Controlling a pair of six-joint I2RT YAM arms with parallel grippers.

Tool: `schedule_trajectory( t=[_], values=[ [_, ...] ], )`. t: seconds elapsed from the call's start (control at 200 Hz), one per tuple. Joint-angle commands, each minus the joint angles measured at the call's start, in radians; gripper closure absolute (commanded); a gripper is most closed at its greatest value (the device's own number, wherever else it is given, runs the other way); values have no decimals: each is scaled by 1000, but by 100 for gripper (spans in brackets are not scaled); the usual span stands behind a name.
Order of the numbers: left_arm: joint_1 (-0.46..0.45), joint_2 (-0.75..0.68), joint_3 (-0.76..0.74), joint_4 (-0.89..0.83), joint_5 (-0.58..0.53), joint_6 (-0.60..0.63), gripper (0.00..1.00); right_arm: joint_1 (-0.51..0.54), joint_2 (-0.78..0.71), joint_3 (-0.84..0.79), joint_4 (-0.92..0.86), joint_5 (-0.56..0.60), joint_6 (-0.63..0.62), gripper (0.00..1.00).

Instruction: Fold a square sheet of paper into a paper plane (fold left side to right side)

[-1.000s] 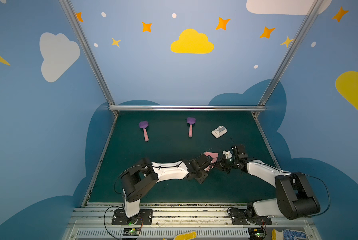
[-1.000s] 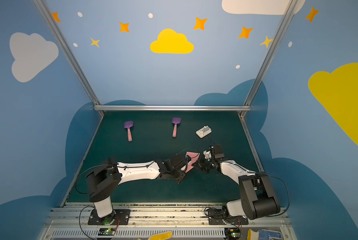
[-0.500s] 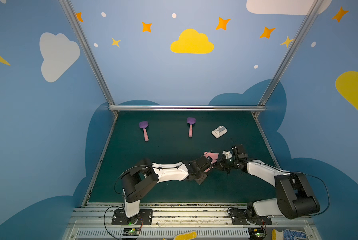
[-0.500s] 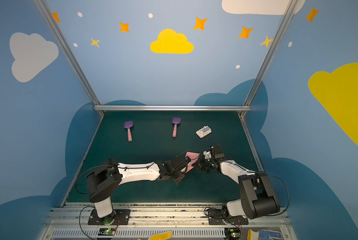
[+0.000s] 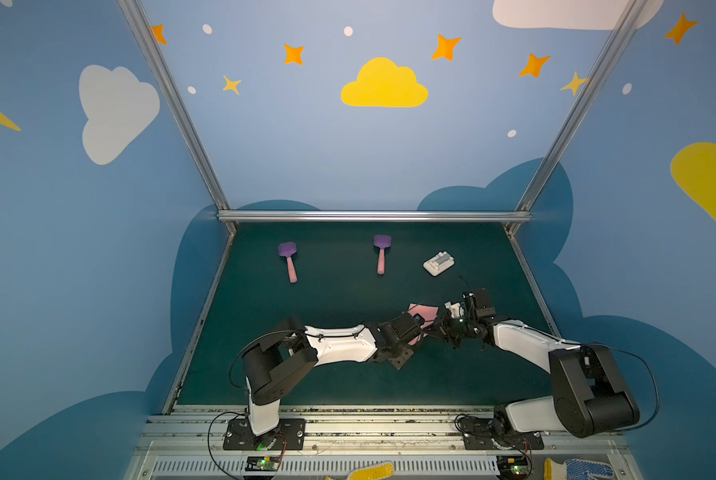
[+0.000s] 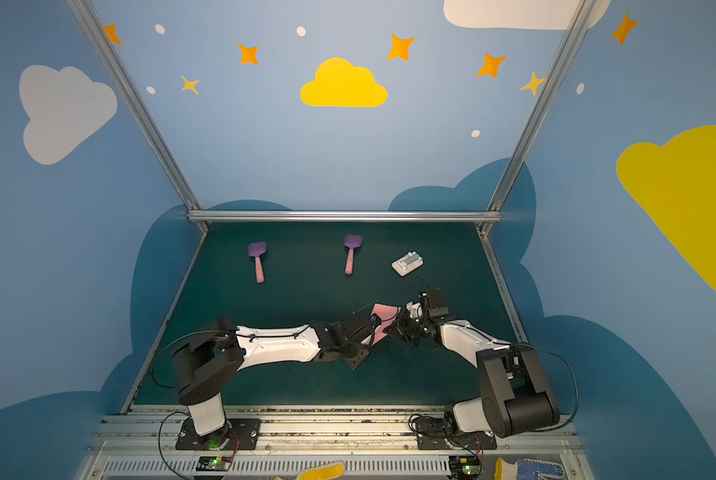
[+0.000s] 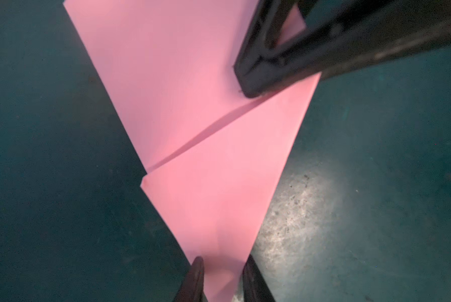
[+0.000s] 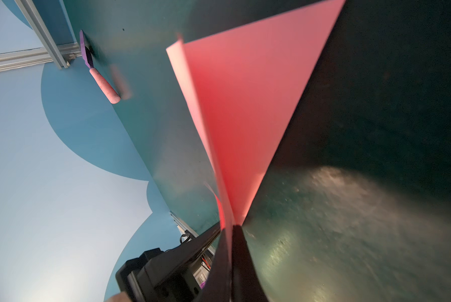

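The pink sheet of paper [image 6: 386,312], folded to a taper, sits on the green table [image 6: 306,299] between the 2 arms, right of centre; its long axis runs far to near, wide end away, narrow tip toward the robot bases; the left gripper [image 7: 225,277] stands partly spread, its 2 fingers straddling that tip; the right gripper [image 8: 229,232] is pressed together, pinching the sheet's edge.

Toward the back of the table [image 5: 306,374], one spatula [image 5: 288,262] is laid at the left, a second spatula [image 5: 381,253] near the middle, and a small block [image 5: 439,263] to its right. Nearer the front, right of centre, a folded sheet of paper [image 5: 424,311] is found between the left gripper [image 5: 419,332] and the right gripper [image 5: 436,328].
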Motion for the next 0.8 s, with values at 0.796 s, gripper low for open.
schedule_trajectory(
  t=[0.796],
  values=[
    [-17, 33, 9, 28, -26, 30, 75, -4, 14, 13, -12, -20, -13, 100]
  ],
)
